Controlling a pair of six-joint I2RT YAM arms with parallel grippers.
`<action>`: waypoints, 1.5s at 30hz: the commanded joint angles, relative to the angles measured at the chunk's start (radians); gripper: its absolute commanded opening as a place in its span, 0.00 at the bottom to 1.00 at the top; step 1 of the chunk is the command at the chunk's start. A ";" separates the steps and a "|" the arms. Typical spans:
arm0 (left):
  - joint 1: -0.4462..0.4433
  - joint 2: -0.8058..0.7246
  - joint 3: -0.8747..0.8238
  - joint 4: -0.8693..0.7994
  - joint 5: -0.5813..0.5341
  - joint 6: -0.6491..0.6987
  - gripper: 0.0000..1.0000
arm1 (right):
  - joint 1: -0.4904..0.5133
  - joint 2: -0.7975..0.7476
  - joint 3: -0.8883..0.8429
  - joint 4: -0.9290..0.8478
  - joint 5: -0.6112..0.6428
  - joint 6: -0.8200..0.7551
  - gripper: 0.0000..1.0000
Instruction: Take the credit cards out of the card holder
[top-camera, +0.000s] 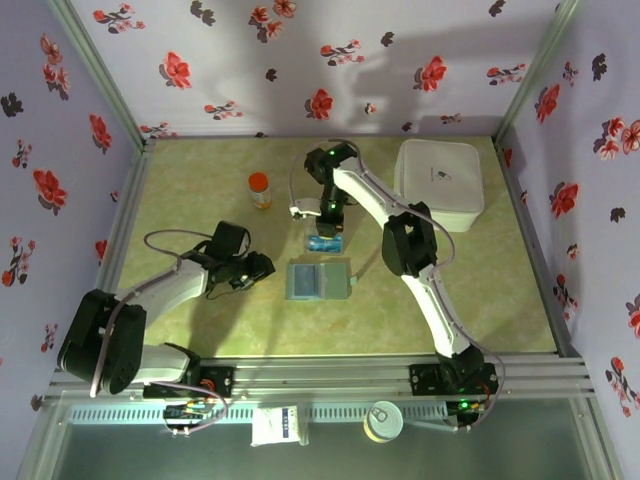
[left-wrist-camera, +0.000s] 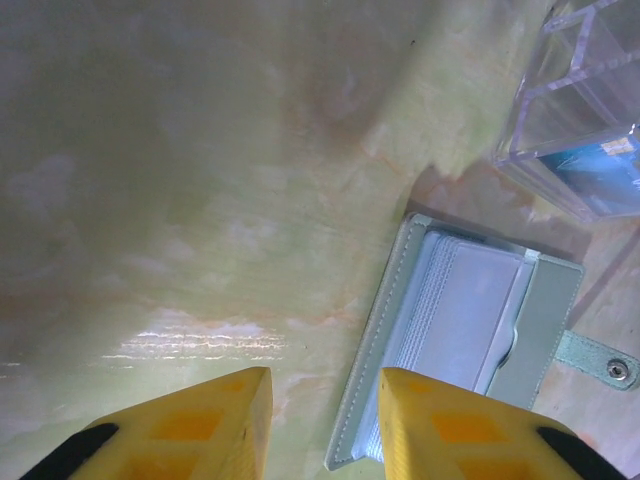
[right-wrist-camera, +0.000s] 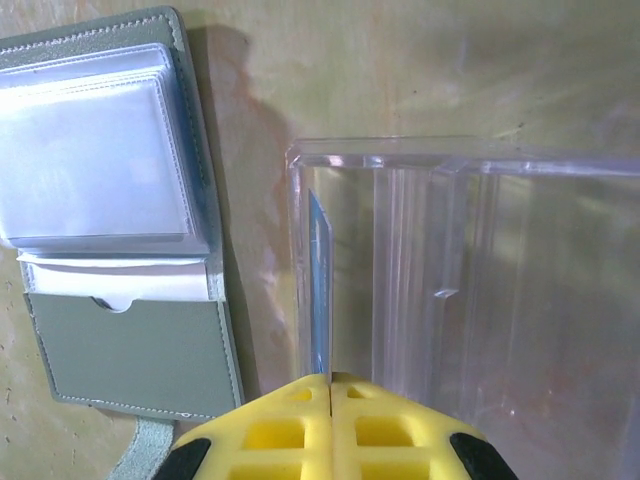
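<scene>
The grey-blue card holder (top-camera: 318, 280) lies open in the middle of the table, its clear sleeves facing up (right-wrist-camera: 95, 160). In the right wrist view my right gripper (right-wrist-camera: 330, 385) is shut on the edge of a thin blue credit card (right-wrist-camera: 319, 290). The card stands upright inside the left slot of a clear plastic organiser (right-wrist-camera: 470, 290). From above, the right gripper (top-camera: 327, 222) hangs over that organiser (top-camera: 325, 244), just behind the holder. My left gripper (left-wrist-camera: 325, 400) is open and empty, low over the table at the holder's left edge (left-wrist-camera: 380, 340). One yellow finger (left-wrist-camera: 450, 430) overlaps the holder.
A small orange-capped bottle (top-camera: 259, 189) stands at the back left. A big white rounded box (top-camera: 440, 182) sits at the back right. A tin can (top-camera: 383, 420) and a white packet (top-camera: 280, 425) lie below the table's near rail. Floral walls surround the table.
</scene>
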 joint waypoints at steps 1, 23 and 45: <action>0.011 0.015 0.033 -0.016 -0.007 0.001 0.33 | -0.007 0.027 0.023 -0.019 -0.024 -0.013 0.06; 0.016 0.110 0.129 -0.024 0.027 0.051 0.34 | -0.015 -0.179 -0.085 0.137 0.007 0.203 0.29; -0.041 0.178 0.129 0.028 0.125 0.099 0.20 | 0.161 -0.713 -1.032 1.034 0.089 1.509 0.29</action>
